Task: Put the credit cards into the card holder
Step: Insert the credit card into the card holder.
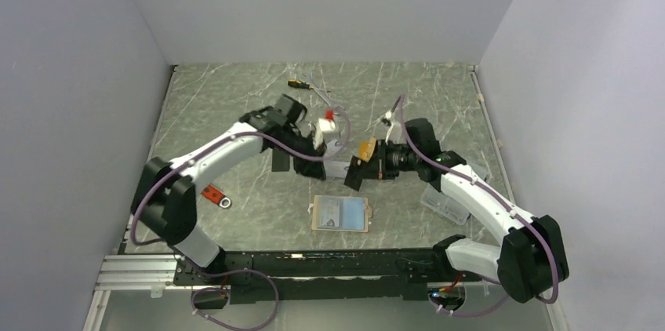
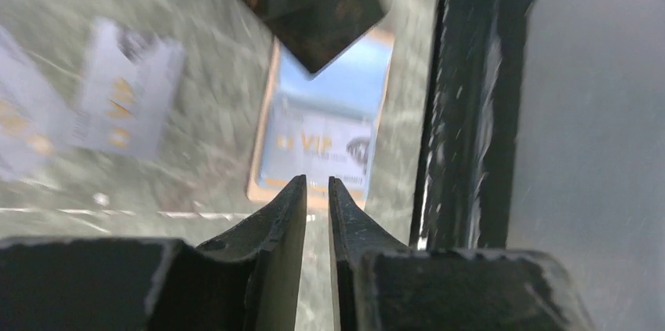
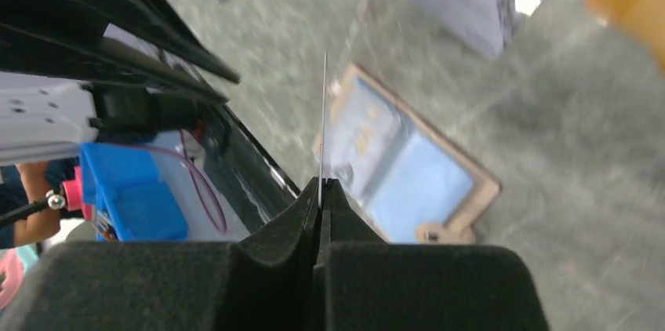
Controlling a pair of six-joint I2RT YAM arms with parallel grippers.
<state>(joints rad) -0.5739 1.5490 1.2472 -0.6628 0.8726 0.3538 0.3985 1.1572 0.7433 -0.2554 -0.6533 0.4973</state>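
Two grippers meet over the middle of the marbled grey-green worktop (image 1: 235,111).

Right gripper (image 3: 321,183): padded fingers are pressed together on one end of the black credit card (image 2: 317,33). The card is a thin rigid rectangle, seen edge-on as a hairline in the right wrist view, with its free end aimed toward the table.

Left gripper (image 2: 316,182): fingers are nearly together with a narrow slit between them, and they hold nothing.

Card holder (image 3: 427,186): it lies open and flat between the grippers and the near edge, with its long axis parallel to that edge. It has a tan leather-like rim, smooth blue inner panels and a snap tab projecting from one side. A VIP-printed card (image 2: 321,143) sits in one panel.

Governing relation: the holder lies below the held card and toward the near edge from it, and the right gripper appears the nearer of the two. Insertion will probably require the card's free edge to meet a pocket mouth squarely, since the soft pocket may buckle under a skewed entry.

Silver-grey cards (image 2: 125,96) and the orange card (image 1: 366,148) lie flat on the far side of the grippers. A clear plastic box (image 1: 443,204) rests near the right edge.
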